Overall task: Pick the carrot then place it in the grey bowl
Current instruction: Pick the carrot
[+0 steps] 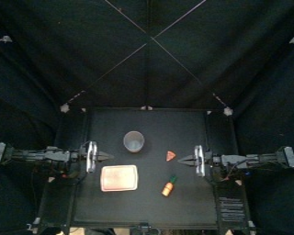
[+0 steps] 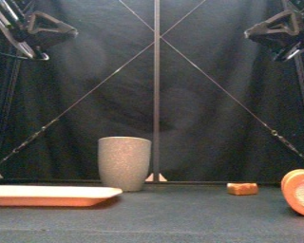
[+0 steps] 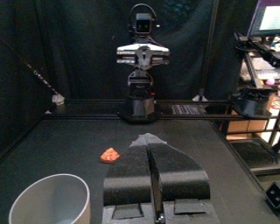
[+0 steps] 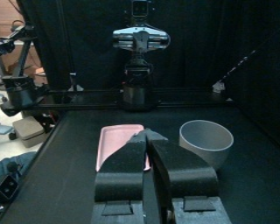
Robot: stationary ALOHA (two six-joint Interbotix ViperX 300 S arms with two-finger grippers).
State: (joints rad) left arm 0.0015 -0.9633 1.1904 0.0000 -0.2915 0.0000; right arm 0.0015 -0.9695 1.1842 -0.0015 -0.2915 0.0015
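Carrot (image 1: 168, 187): orange with a green end, lying flat and free on the black table (image 1: 193, 124), toward the front edge and slightly right of the middle. To its left, apart from it: flat pink tray (image 1: 118, 177), resting on the table. Behind the carrot, nearer the table's middle: small red-orange wedge-shaped toy (image 1: 175, 154), lying alone. Further back and left of that wedge: grey bowl (image 1: 135, 139), a tall speckled cup standing upright, mouth upward, behind the tray and well apart from the carrot. Left gripper (image 3: 150, 142): over the table's left side, pointing inward toward the middle, jaws pressed together, gripping nothing. Right gripper (image 4: 150, 137): mirrored over the right side, facing the left one across the table, jaws likewise closed and empty. Both arms held high in the front view, clear of the tabletop, well apart from carrot and bowl.
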